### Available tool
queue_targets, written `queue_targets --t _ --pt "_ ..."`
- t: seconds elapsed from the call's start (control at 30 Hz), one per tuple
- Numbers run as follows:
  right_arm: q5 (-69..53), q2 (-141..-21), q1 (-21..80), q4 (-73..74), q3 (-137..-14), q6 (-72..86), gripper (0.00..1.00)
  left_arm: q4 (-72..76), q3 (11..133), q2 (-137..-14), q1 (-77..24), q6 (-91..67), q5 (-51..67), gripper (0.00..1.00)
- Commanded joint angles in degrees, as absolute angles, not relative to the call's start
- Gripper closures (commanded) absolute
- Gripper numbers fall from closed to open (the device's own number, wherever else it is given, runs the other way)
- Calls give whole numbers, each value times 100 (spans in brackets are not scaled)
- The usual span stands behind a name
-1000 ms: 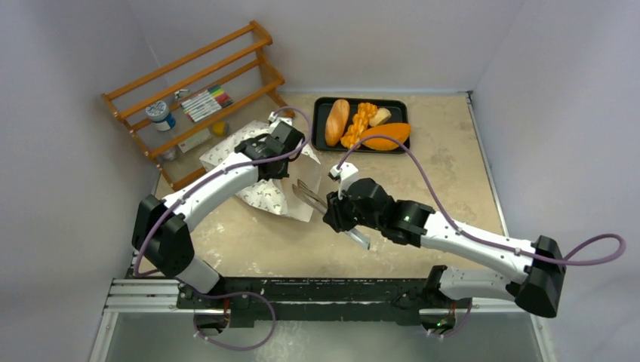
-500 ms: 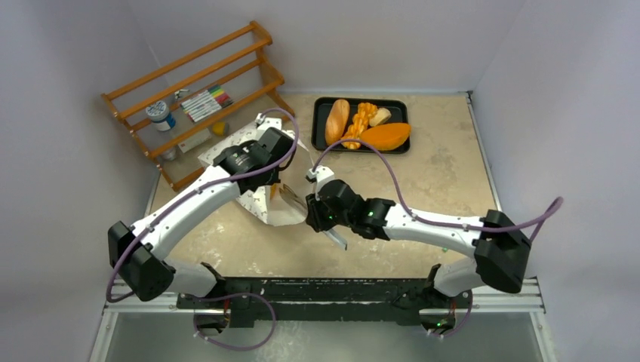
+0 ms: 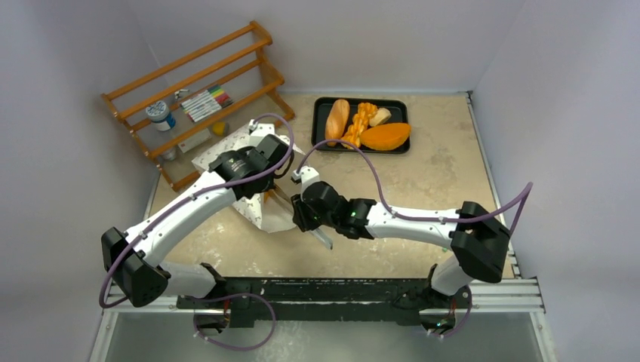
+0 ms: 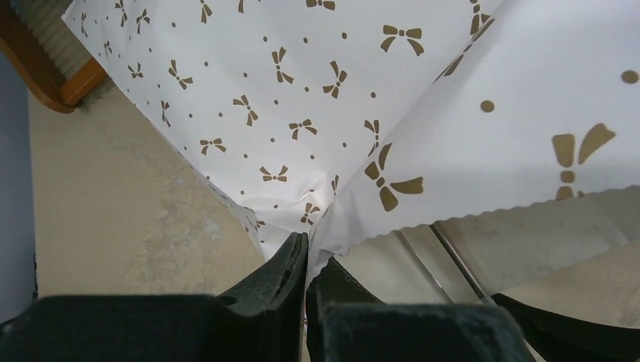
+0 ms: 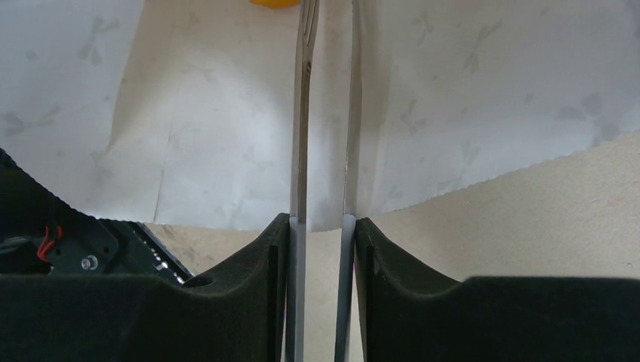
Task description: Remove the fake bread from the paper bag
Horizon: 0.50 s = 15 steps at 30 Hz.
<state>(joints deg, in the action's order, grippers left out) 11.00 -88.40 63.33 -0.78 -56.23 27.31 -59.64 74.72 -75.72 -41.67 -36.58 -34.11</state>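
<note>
The left pincer [image 4: 306, 260] is pinched shut on the scalloped edge of the paper bag [image 4: 302, 90], left of centre in the overhead view; the thin paper could tear or slip free. The right pincer [image 5: 321, 226] clamps tongs [image 5: 302, 113] poked inside the bag. Their tips are cut off, and only an orange sliver of bread [image 5: 275, 2] shows at the top edge.

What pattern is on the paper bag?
The paper bag shows brown bows and dots on white; left wrist view.
</note>
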Motion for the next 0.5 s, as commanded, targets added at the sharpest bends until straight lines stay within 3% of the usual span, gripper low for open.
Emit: queue_targets --t 0.0,0.47 --pt "1150 -8842 6379 -339 -5968 2592 64 -5955 7336 -7418 -4218 -3821 -3630 98" --pt "738 -8416 6480 -382 -5751 2919 60 -5541 6866 -7480 -4254 -3840 -3499 98"
